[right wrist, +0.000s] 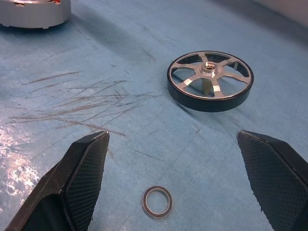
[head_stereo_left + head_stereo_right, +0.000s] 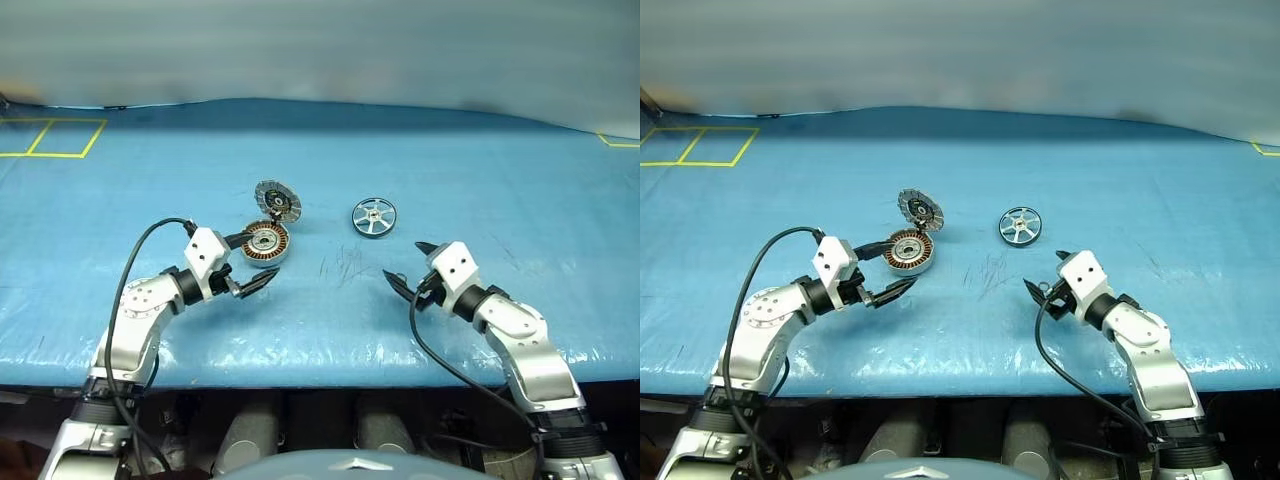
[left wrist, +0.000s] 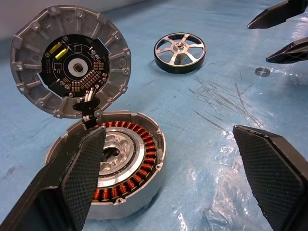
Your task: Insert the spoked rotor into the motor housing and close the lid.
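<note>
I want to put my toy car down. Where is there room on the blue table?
Free: far blue table behind the open lid, and its right side past the spoked rotor. Crowded: the motor housing, left end effector and small ring.

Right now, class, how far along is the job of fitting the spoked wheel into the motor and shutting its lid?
Done: the lid stands open on its hinge, so the motor housing with its copper windings is ready. In hand: nothing; the left gripper is open at the housing, and the right gripper is open short of the spoked wheel. Left: pick up the wheel from the table, seat it, close the lid.
</note>
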Controlling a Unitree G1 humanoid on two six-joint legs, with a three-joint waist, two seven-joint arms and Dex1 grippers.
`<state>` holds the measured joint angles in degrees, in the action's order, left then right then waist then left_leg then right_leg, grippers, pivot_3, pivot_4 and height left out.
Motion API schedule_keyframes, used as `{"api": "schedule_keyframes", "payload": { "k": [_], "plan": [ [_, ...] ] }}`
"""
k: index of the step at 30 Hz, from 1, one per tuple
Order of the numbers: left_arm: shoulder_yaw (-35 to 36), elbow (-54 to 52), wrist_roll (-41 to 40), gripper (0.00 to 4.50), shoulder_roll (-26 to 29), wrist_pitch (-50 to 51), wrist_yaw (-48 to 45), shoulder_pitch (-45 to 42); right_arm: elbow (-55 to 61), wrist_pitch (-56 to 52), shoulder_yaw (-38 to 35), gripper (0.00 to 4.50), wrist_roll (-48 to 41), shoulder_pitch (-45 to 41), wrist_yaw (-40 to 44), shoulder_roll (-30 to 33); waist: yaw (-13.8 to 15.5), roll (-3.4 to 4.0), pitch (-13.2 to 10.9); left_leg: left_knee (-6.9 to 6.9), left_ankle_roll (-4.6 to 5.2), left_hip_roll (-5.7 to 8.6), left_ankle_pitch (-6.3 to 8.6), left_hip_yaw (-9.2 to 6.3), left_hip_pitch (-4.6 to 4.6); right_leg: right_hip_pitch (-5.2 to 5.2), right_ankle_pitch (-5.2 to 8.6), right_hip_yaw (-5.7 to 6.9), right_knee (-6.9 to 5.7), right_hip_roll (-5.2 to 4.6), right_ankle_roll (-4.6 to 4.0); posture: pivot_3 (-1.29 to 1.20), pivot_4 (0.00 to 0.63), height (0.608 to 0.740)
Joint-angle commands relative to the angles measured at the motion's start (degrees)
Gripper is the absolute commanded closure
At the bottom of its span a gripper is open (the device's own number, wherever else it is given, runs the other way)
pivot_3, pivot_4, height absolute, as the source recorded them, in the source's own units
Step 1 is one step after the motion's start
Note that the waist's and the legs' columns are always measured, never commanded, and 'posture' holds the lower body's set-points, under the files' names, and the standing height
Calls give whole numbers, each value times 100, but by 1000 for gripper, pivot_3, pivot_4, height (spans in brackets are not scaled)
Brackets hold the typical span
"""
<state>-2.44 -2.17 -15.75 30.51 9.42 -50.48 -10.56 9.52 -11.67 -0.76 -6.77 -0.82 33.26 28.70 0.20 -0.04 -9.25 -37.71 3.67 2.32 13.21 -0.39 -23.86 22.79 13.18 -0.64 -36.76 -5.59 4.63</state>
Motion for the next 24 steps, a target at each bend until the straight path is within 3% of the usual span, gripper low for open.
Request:
{"api": "schedule_keyframes", "payload": {
  "k": [1,8,12,18,24],
  "plan": [
    [-122,-17,31,0,270,276,-302,-284,125,119,-42,34,34,-6,-54,-1,-1,-1,-1,0,0,0,0,0,0,0,0,0,0,1,0,0,150,740],
    [-1182,-76,1041,0,1372,509,-1380,-1508,120,29,-51,34,16,-157,17,52,-1,-7,-4,0,-2,2,-2,1,-1,1,0,3,-4,13,-1,0,150,740],
    [-2471,67,2543,0,1918,4,-2508,-2880,82,-58,-33,34,14,-273,163,160,2,-12,-7,-5,1,7,-2,2,-9,-1,-1,7,1,17,4,0,150,740],
    [-3092,615,3472,0,1726,-545,-2884,-3894,137,-213,-44,34,1,-322,330,320,-58,-13,-8,-1,5,4,-3,6,-23,-8,-10,0,-6,28,38,0,150,740],
    [-3487,1437,4191,0,1440,-1086,-2959,-4273,225,-355,-111,34,-23,-429,448,471,-98,-15,-9,-10,9,5,-2,2,-37,-2,-15,-2,-8,35,51,0,150,740]
  ]
}}
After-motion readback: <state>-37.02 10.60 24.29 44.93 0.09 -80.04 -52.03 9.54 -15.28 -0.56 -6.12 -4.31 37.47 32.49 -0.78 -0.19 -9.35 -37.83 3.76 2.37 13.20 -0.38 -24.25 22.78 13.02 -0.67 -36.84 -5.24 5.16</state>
